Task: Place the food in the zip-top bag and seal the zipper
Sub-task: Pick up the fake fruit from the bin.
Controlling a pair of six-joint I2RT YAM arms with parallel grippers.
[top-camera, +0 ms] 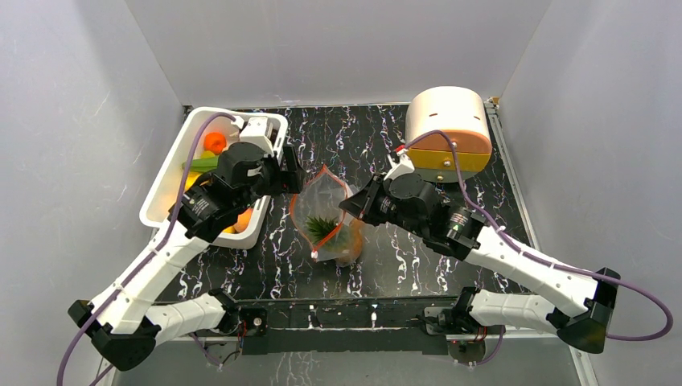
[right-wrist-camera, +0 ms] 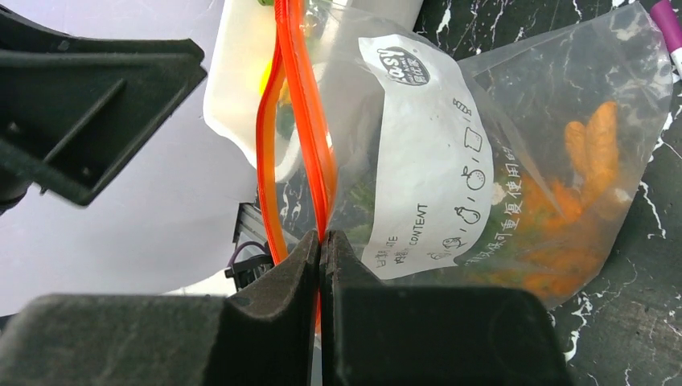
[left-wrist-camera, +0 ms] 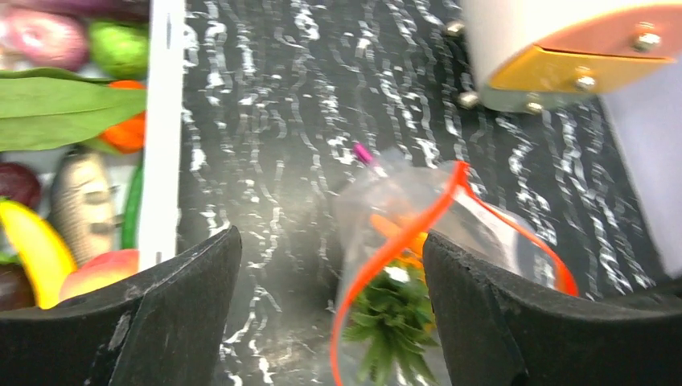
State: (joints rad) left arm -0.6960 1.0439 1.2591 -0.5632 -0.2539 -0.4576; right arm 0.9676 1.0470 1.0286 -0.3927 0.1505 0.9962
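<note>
The clear zip-top bag [top-camera: 326,215] lies mid-table with its mouth gaping. Inside it are a green leafy toy [top-camera: 322,226] and orange toy food [right-wrist-camera: 591,153]. Its orange-red zipper [right-wrist-camera: 310,121] runs up the right wrist view. My right gripper [right-wrist-camera: 322,241] is shut on one side of that zip strip; it sits at the bag's right edge [top-camera: 354,203]. My left gripper [left-wrist-camera: 330,265] [top-camera: 291,173] is open and empty, hovering beside the bag's mouth [left-wrist-camera: 418,217], between the bag and the tub. More toy food [left-wrist-camera: 48,233] lies in the white tub [top-camera: 165,189].
A round cream and orange container [top-camera: 449,133] stands at the back right. A thin purple pen [left-wrist-camera: 363,153] pokes out behind the bag. White walls close in the left, the right and the back.
</note>
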